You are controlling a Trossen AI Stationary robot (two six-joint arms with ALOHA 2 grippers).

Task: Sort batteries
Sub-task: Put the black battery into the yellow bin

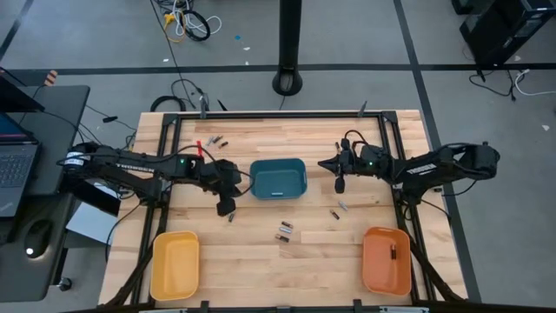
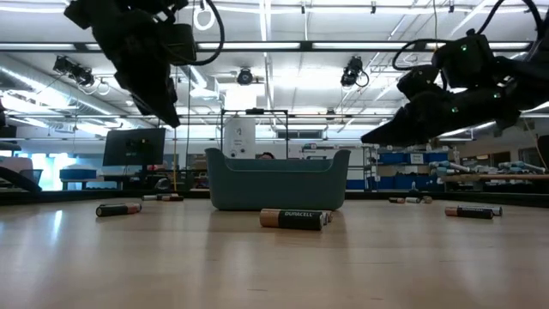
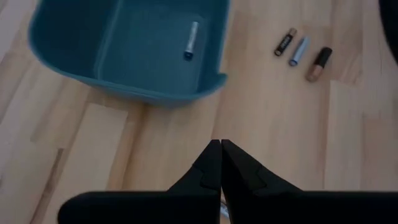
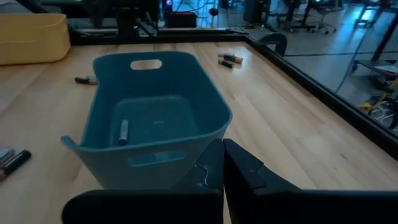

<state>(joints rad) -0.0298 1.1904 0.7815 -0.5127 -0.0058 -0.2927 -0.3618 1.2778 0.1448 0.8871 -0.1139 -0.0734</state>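
batteries loose on bare wood before teal bin, left gripper and right gripper flanking it, fingers closed, empty

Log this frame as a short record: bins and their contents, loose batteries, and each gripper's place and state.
teal bin: table centre, holds one battery
orange bin: near right corner, holds one dark battery
yellow bin: near left corner, no contents visible
loose batteries: three side by side near the teal bin, others scattered on the table
left gripper: shut, empty, above the table left of the teal bin
right gripper: shut, empty, right of the teal bin
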